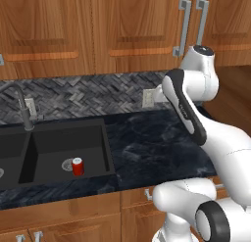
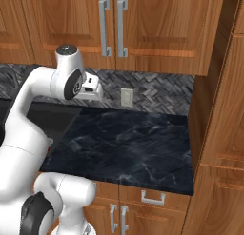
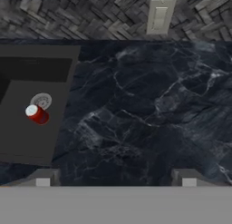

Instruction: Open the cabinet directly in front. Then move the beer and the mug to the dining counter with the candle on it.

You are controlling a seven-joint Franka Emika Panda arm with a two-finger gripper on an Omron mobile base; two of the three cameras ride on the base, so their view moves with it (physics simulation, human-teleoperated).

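Overhead, shut cabinet (image 2: 143, 29); below, black marbled counter (image 2: 128, 143).

One red can (image 1: 77, 166) stands in the black sink (image 1: 54, 138), beside the drain; one dark faucet (image 1: 22, 108) rises behind that sink; one pale wall outlet (image 2: 127, 97) sits on the backsplash to the right of the sink, and a second outlet plate (image 1: 30, 107) sits behind the faucet; two long silver bar handles (image 2: 113, 27) hang side by side on the wall cabinet (image 2: 157, 29) above the bench (image 2: 128, 143); two pale grey fingers (image 3: 43, 178) show at the bottom of the hand view.
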